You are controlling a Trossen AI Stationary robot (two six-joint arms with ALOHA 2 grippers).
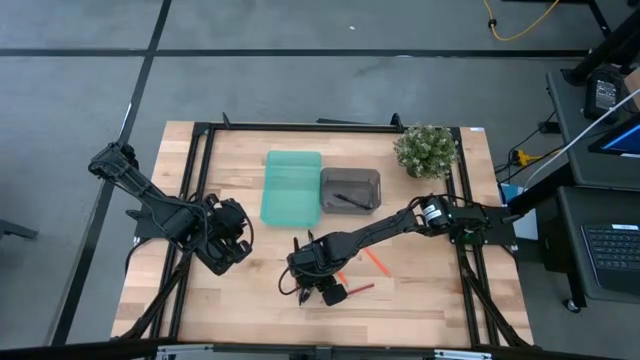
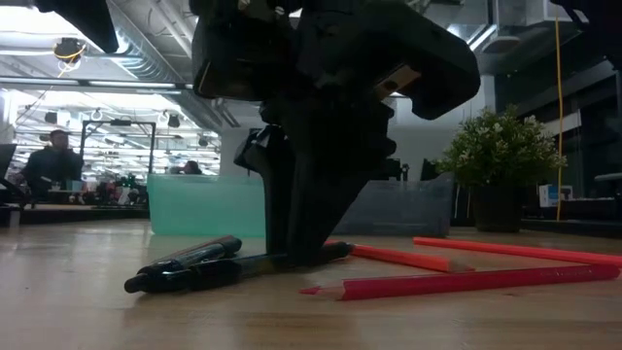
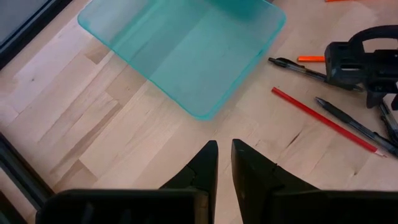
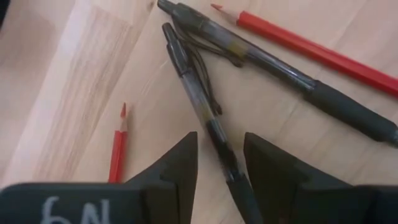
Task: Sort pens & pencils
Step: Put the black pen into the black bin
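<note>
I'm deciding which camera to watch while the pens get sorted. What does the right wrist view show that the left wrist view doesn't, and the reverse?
Only the right wrist view: the right gripper from up close, its open fingers straddling a black pen, a second black pen beside it, and a short red pencil.

Only the left wrist view: the teal tray, which looks empty, and the left gripper above bare wood, holding nothing.

Both: the wooden table, black pens, and a long red pencil.
</note>
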